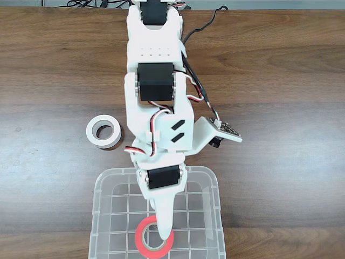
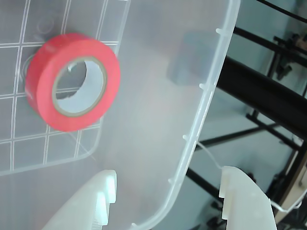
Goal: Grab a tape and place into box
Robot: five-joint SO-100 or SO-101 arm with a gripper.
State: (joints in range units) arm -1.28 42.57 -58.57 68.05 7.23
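Observation:
The red tape [image 2: 109, 79] lies flat on the grid bottom of the clear box [image 2: 217, 67], with its pale core facing up. In the fixed view the tape [image 1: 141, 233] sits near the box's front edge, and the white finger of my gripper [image 1: 164, 233] hangs over its ring. The box [image 1: 218, 200] stands at the table's front, below the arm. In the wrist view my gripper [image 2: 170, 176] is partly open, its two white fingers on either side of the box's rim. The tape rests apart from them, up and to the left.
A white tape roll [image 1: 103, 131] lies on the wooden table [image 1: 280, 81] left of the arm, just behind the box's back left corner. A cable runs along the arm's right side. Black frame bars show beyond the table edge in the wrist view.

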